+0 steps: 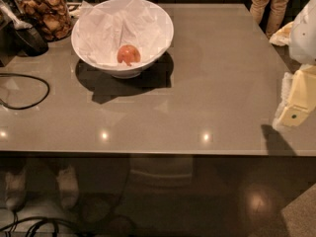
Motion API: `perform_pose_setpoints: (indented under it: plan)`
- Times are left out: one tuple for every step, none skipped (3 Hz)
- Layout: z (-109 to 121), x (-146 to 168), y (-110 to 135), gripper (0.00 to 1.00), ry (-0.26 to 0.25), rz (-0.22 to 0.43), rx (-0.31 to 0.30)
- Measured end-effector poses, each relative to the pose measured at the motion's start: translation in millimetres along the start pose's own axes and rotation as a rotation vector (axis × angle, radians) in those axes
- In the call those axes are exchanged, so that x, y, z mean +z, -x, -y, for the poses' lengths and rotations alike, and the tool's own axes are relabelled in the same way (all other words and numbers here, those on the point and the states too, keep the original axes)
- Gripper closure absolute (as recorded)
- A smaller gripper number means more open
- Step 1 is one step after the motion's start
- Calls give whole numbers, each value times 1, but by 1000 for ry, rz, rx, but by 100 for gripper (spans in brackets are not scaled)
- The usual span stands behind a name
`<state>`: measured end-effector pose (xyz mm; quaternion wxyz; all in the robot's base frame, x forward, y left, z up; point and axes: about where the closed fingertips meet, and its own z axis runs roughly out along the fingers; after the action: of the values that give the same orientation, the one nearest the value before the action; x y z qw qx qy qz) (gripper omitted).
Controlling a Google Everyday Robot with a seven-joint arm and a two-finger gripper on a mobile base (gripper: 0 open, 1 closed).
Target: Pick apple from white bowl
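Though half off-frame, pincer (292, 113) well right of apple (128, 55)

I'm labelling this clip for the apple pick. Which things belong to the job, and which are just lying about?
Job: apple, inside the white bowl; pincer, at the right edge of the table, apart from the bowl.
Lying about: glass jar of snacks, black cable, person's legs beyond the table.

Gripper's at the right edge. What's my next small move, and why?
Probably carry the gripper across the table toward the white bowl, staying above its rim: the gripper sits at the table's right edge, well apart from the apple lying inside.
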<state>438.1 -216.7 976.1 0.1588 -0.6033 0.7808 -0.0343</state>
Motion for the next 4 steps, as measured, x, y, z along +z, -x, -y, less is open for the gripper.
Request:
perform_pose_setpoints:
  plan:
    - [0,0,0,0,0,0,0]
    - [25,-6,23,0,-18,34,29]
    - [71,-5,65,0,-18,72,58]
    - [71,-6,67,0,-34,80,55]
